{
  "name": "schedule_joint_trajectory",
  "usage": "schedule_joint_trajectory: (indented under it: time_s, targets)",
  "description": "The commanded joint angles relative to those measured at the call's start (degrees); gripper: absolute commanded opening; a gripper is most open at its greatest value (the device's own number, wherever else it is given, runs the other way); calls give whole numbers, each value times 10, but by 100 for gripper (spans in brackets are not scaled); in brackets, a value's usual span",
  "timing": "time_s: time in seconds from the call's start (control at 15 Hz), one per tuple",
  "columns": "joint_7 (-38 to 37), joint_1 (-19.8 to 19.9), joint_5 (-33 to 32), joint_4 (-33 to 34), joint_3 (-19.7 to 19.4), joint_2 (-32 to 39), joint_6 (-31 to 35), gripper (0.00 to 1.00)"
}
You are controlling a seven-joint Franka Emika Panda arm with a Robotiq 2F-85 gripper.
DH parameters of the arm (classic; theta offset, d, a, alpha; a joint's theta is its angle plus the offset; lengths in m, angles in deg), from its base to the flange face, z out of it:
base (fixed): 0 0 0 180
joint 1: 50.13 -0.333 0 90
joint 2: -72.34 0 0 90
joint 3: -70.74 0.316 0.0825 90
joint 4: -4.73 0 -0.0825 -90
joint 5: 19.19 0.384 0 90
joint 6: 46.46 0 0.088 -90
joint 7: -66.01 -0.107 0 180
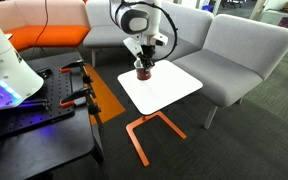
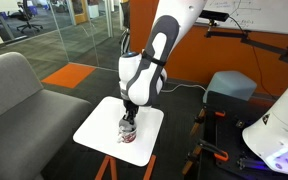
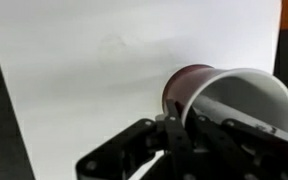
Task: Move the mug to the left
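The mug [image 1: 142,71] is small, with a dark red-brown body and a pale inside. It stands at the edge of the white square tabletop [image 1: 172,88], and also shows in an exterior view [image 2: 127,131] on the tabletop [image 2: 96,135]. My gripper [image 1: 142,62] comes down on it from above in both exterior views [image 2: 129,121]. In the wrist view the mug [image 3: 189,80] fills the right side, and my gripper [image 3: 184,110] is shut on its rim, one finger inside and one outside. I cannot tell whether the mug touches the table.
Grey sofa seats [image 1: 234,50] and an orange seat [image 1: 49,35] stand behind the table. The table has an orange metal frame [image 1: 144,130]. A black bench [image 1: 34,130] with equipment and a white machine body [image 2: 279,130] stands close beside it.
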Motion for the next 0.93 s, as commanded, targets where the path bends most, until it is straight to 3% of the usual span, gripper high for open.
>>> schedule_joint_trajectory:
  time_s: [0.0,0.27,0.47,0.67,0.73,0.8,0.87]
  targets:
    - [-1,23,14,-27,32,-16,16,3]
    - [-6,29,22,-50,48,-24,23,3]
    - [-20,7,14,-56,20,-18,38,3]
    - [-16,17,16,-56,17,-7,62,3]
    - [-14,23,17,-55,20,-5,68,6]
    - [-11,30,18,-55,26,-5,69,35]
    - [-10,37,21,-55,31,-8,63,36]
